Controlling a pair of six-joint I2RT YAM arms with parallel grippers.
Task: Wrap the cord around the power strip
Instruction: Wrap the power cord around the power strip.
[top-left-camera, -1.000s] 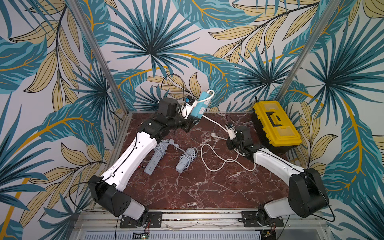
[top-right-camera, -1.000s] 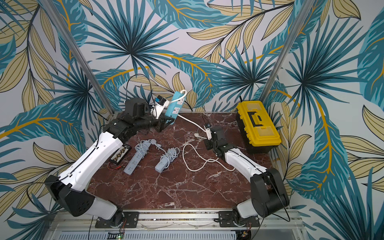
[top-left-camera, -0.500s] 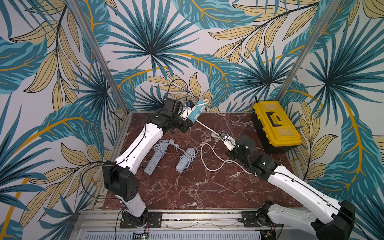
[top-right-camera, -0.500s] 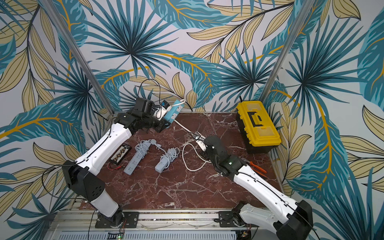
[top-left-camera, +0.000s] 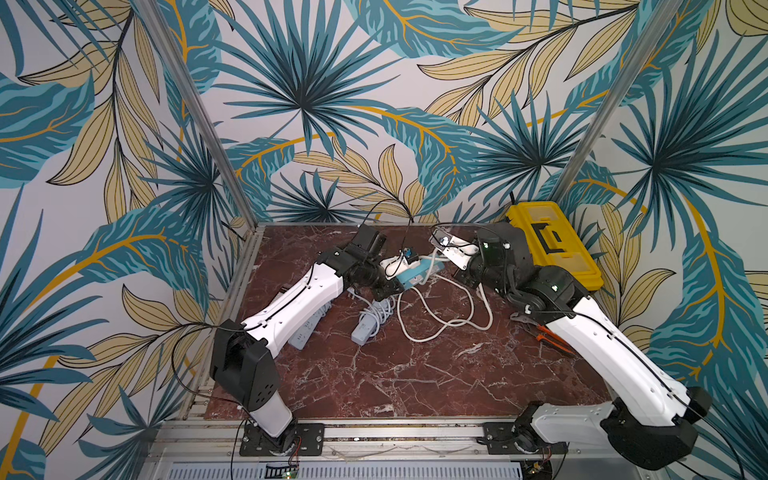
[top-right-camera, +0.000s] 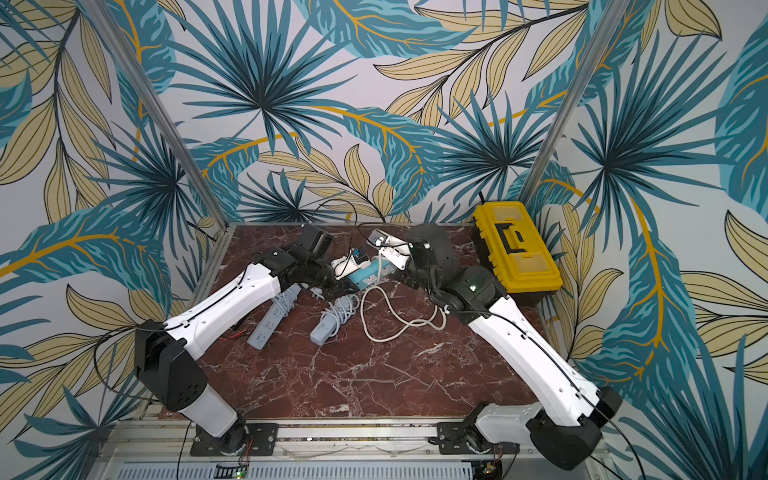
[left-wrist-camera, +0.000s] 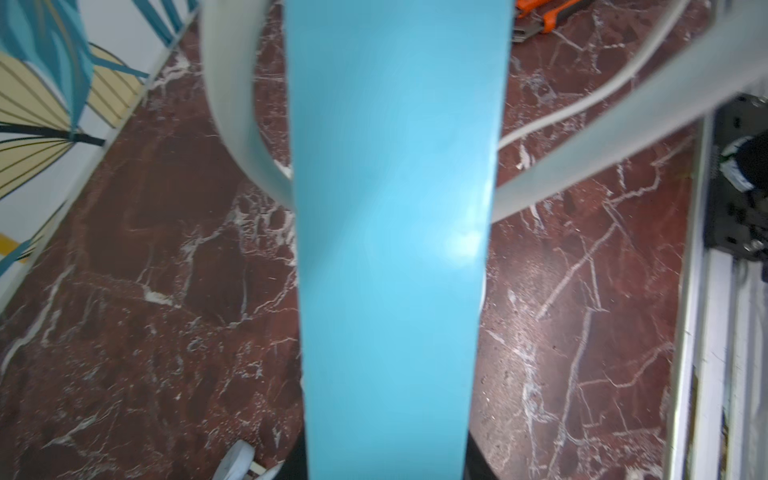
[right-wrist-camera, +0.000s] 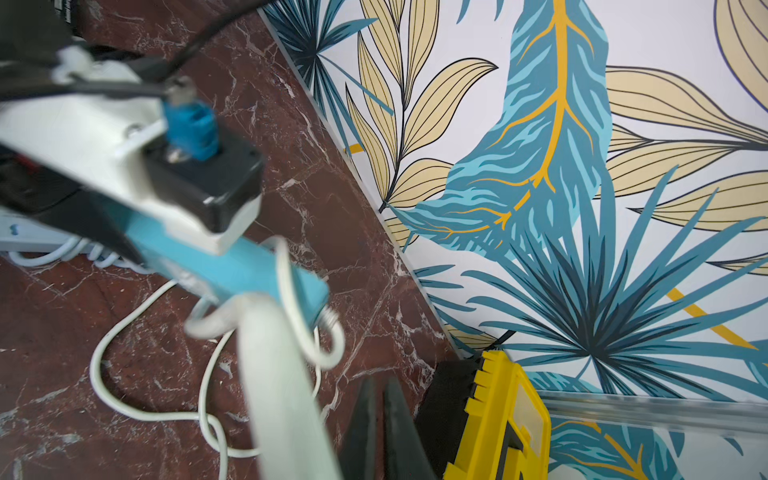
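My left claw (top-left-camera: 392, 286) clamped on the blue power strip (top-left-camera: 415, 272), right claw (right-wrist-camera: 376, 424) pinched closed, loose white cord (left-wrist-camera: 226, 104) below, gray power strip (top-left-camera: 363, 330) beside, yellow toolbox (top-left-camera: 552, 245) near.

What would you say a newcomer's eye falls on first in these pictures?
The leafy walls dominate, but on the table the eye goes to the blue strip, gripped by the left gripper at the rear centre, its white cord trailing in loops. A yellow toolbox stands out in the rear right corner.

The marble table (top-left-camera: 374, 374) bears two grey power strips (top-right-camera: 262, 326), white cord loops (top-left-camera: 415, 340), pliers (top-left-camera: 548, 334) and a yellow toolbox (top-left-camera: 552, 245).
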